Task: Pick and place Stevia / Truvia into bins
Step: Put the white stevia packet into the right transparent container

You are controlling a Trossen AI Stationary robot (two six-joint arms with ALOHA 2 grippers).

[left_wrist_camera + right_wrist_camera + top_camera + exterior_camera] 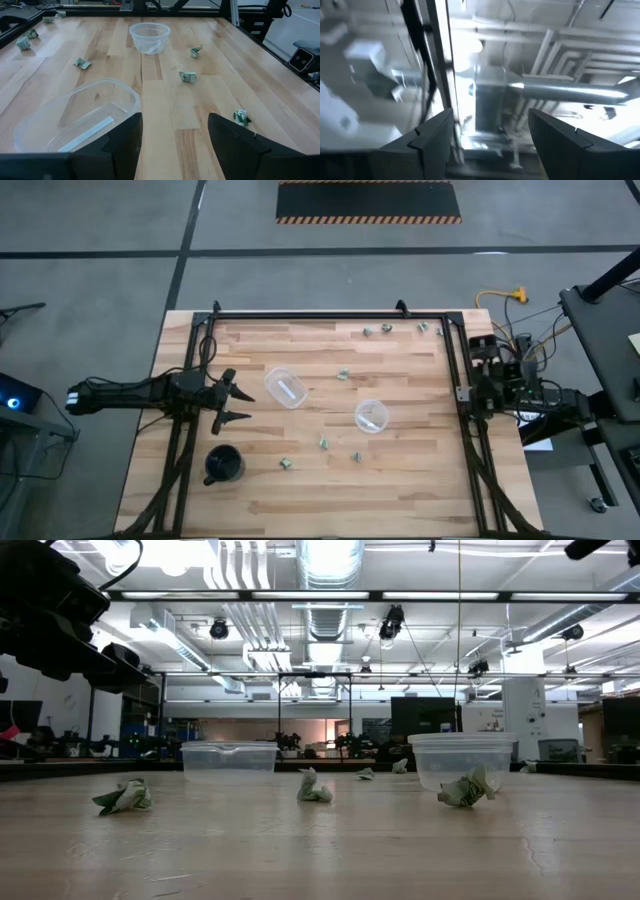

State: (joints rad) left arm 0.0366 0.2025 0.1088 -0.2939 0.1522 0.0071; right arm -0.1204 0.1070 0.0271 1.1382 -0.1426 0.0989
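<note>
High view, entry one: my left claw (pixel 232 402) hangs over the bench (pixel 400 490) at its left side, fingers spread wide and empty, pointed toward the nearer bin (pixel 285 388). My right claw (pixel 487 145) is moving at the bench's right edge, tilted up at the ceiling, also spread wide with nothing in it.

Entry two, the bins: the nearer bin sits just beyond my left fingers (pixel 125 145); the farther bin (pixel 371 416) lies toward the bench's middle. Each seems to hold a pale strip; I cannot tell what it is.

Entry three, the Stevia / Truvia packets: scattered and crumpled. Four lie along the far edge near the right corner (pixel 385 329), one between the bins toward the far side (pixel 343 374), three on the near side (pixel 324 443), none touching a bin. The packet nearest the black cup (pixel 224 465) is (pixel 285 464).

Orientation: each packet is wadded into a lump, so I read no clear long axis or facing; from the low view they stand up as small peaks (pixel 313 787).

Risks, as I judge them: the nearer bin is light and close to my fingers, so a low sweep could shove or tip it. A crumpled packet may skid or slip out of a wide, poorly centred pinch.
</note>
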